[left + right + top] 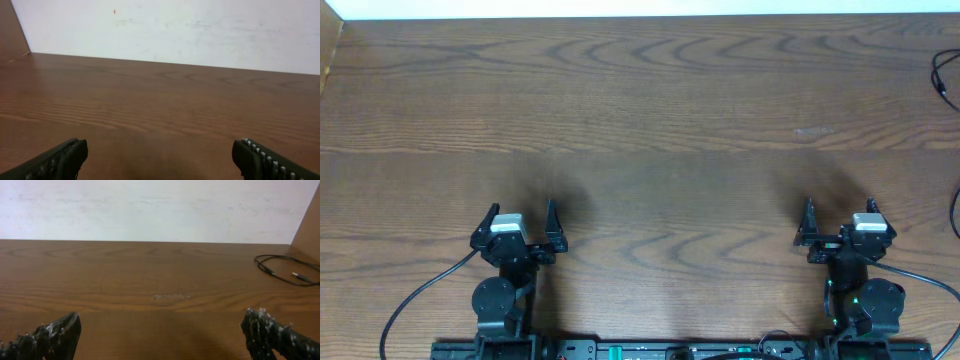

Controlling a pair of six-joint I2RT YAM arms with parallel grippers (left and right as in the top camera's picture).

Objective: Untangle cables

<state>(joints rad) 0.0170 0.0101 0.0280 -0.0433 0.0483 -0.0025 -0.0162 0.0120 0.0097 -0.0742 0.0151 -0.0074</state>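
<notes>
Bare wooden surface [640,100], black cable [280,269] near its far right edge; left gripper [521,215] and right gripper [840,212] gape wide, holding nothing.

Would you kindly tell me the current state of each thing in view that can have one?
left gripper: open, holding nothing.
right gripper: open, holding nothing.
black cable: lying loose on the table near its far right edge, in an open loop with a plug end free; neither gripper touches it.
</notes>
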